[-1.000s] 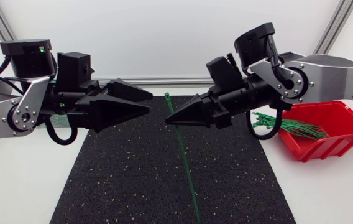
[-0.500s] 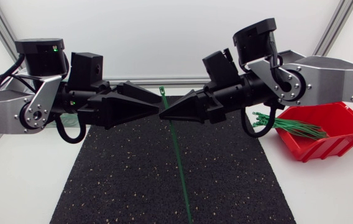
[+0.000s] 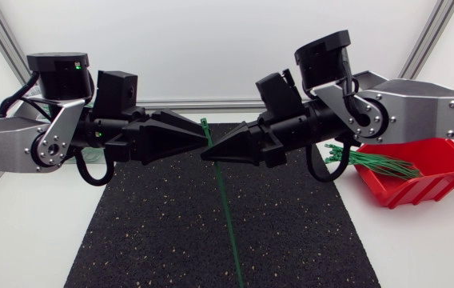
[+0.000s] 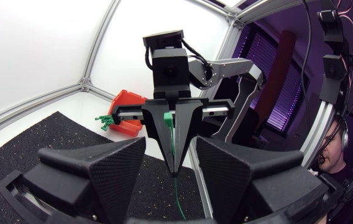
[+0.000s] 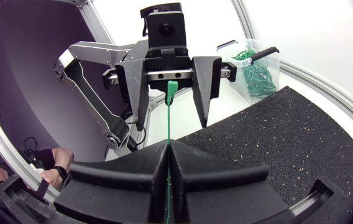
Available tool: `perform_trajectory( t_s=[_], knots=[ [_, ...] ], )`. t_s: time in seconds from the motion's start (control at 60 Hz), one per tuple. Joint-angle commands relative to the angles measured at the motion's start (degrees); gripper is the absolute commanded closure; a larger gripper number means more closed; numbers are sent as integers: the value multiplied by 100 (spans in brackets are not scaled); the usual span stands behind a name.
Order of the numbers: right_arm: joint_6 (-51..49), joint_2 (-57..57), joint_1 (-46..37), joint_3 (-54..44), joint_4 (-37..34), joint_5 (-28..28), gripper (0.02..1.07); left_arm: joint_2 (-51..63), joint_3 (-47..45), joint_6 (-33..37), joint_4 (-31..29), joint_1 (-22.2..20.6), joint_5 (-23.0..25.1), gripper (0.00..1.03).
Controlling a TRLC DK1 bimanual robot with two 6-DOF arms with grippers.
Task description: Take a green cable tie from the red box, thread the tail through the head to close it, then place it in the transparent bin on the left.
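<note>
Black mat [image 3: 171, 224], red box [image 3: 443, 172] at the right holding spare ties [image 3: 379, 164]. One green cable tie [image 3: 225, 208] is out: right gripper [image 3: 205, 154] pinched shut on it above the mat, left gripper [image 5: 171, 121] wide open around its head [image 3: 205, 122]. Threading and the transparent bin [image 5: 257, 68] drop aren't done yet, I reckon.

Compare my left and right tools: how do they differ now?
Left tool is open, fingers spread; right tool is shut. Right tool grips the green cable tie; left tool only straddles its head, untouched. Both hover tip to tip over the black mat.
</note>
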Motion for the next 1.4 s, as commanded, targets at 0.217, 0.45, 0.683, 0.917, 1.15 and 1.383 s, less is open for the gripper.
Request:
perform_trajectory(
  t_s=[0.217, 0.45, 0.683, 0.917, 1.15, 1.383],
  knots=[
    [121, -99, 95, -199, 136, 150, 101, 78, 126, -121, 113, -116, -1, 69],
    [130, -178, 78, -234, 171, 185, 101, 60, 74, -121, 139, -169, -71, 73],
    [156, -239, 43, -269, 206, 221, 101, 34, 30, -121, 175, -178, -124, 79],
    [156, -319, -1, -339, 250, 256, 101, -19, 12, -138, 175, -160, -177, 84],
    [156, -327, -45, -366, 276, 273, 101, -54, -23, -138, 183, -151, -221, 88],
    [156, -336, -36, -375, 285, 273, 101, -89, -14, -156, 201, -142, -256, 92]
  ],
)
